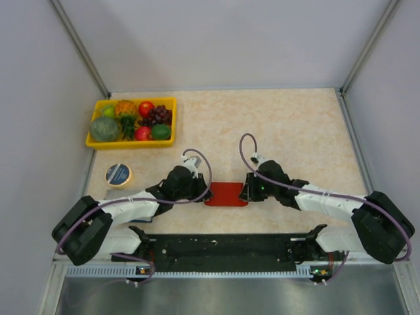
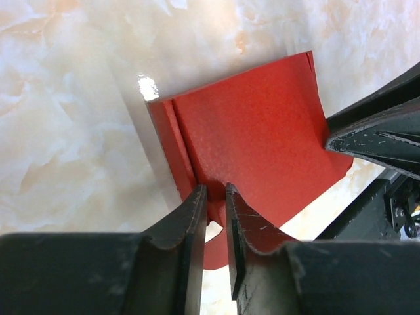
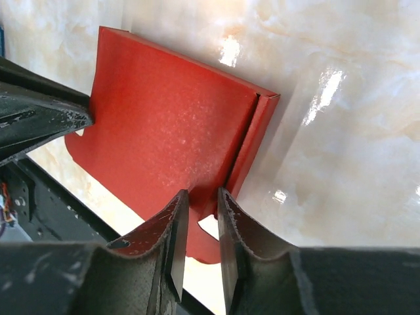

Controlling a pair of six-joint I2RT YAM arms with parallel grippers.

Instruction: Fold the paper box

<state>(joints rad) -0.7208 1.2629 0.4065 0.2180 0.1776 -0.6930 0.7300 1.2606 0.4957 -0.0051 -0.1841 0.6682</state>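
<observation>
Left gripper [image 2: 214, 191] is at the box's left end, right gripper [image 3: 202, 194] at its right, so I judge its long axis runs from one to the other.

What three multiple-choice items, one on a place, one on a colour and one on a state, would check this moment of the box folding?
1. Where does the paper box lie?
A. In the tray.
B. On the table, between the left gripper and the right gripper.
C. On top of a round tin.

2. What colour is the tray that holds the fruit?
A. Yellow.
B. Blue.
C. White.

3. How do the left gripper's fingers stand?
A. Wide open above the box.
B. Shut on a fruit.
C. Slightly open at the box's edge.

Answers:
1. B: the top view shows the red card mid-table with a gripper at each end.
2. A: its walls are yellow.
3. C: the left wrist view shows the fingers slightly open at the folded red edge.
</observation>
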